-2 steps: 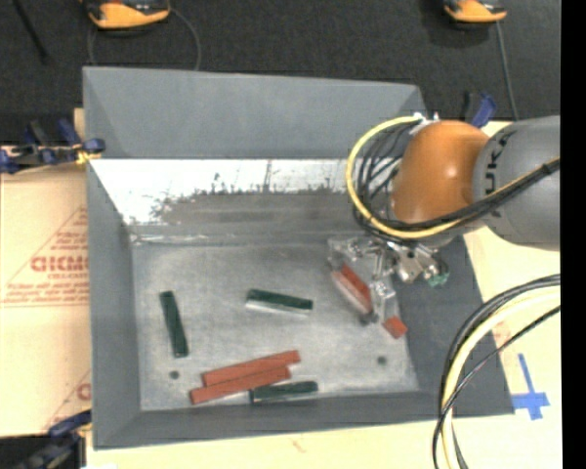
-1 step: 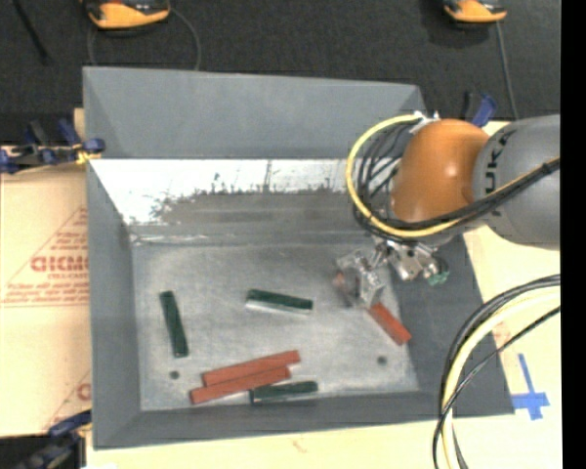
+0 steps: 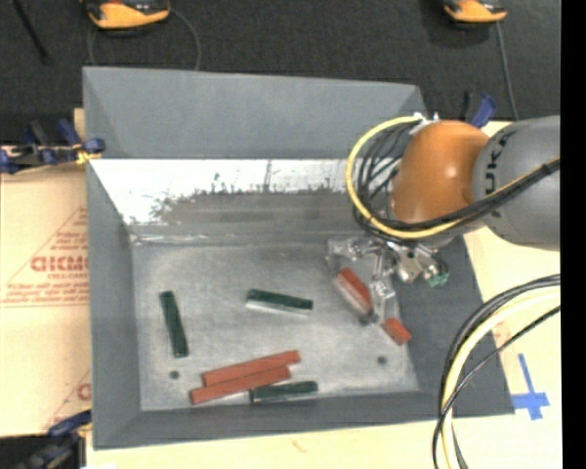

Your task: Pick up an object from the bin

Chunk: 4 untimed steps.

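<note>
**Red stick at three o'clock, gripper down over its middle**

Red stick [image 3: 352, 286] is the piece that matters from where I stand. It lies slantwise on the floor of the bin [image 3: 264, 189] at about three o'clock. One end points toward eleven and the other toward five, where a short red tip pokes out past the metal. The gripper [image 3: 375, 299] sits right on top of it, covering the middle so the stick shows on both sides. Whether it has closed on the stick or is only poised around it, I cannot tell, because the orange cover [image 3: 439, 169] and the looped cables [image 3: 371, 179] sit just above and block the line of sight.

That spot makes sense for a pick. The stick lies alone, well apart from the others, and meeting it across its middle should keep it from tipping if it is lifted.

The rest is scattered flat and untouched. A green stick [image 3: 280, 302] lies near the centre of the floor, and another green stick [image 3: 174, 323] runs lengthwise at nine o'clock. At six o'clock, two long red sticks [image 3: 249, 374] lie side by side with a third green stick [image 3: 284, 392] just beside their lower edge.

Nothing is off the floor, so I judge the lift not yet done.
</note>
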{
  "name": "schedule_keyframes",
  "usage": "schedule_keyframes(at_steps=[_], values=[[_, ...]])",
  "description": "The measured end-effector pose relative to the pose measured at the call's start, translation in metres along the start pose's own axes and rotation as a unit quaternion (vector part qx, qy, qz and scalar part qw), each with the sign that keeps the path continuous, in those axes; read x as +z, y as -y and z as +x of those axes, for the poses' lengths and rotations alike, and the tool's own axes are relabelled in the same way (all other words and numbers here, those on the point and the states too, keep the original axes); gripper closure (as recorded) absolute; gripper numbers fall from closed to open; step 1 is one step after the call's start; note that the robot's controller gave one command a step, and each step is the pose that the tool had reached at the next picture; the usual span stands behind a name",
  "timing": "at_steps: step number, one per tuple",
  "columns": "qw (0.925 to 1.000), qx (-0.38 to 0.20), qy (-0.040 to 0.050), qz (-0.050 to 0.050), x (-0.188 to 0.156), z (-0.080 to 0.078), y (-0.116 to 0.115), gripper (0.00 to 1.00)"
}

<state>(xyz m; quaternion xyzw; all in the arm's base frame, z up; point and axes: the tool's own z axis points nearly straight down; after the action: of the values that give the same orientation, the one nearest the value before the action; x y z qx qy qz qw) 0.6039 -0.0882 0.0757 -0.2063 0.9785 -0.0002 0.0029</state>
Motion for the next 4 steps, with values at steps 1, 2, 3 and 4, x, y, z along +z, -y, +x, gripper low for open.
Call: schedule_keyframes(at_steps=[1, 2, 3, 4], values=[[1.0000, 0.000, -0.0001, 0.000, 0.000, 0.000, 0.000, 1.00], [1.0000, 0.000, -0.0001, 0.000, 0.000, 0.000, 0.000, 0.00], [1.0000, -0.009, 0.0002, -0.002, -0.019, -0.009, -0.081, 0.00], [0.9999, -0.015, -0.0014, -0.002, 0.003, -0.020, -0.123, 0.00]])
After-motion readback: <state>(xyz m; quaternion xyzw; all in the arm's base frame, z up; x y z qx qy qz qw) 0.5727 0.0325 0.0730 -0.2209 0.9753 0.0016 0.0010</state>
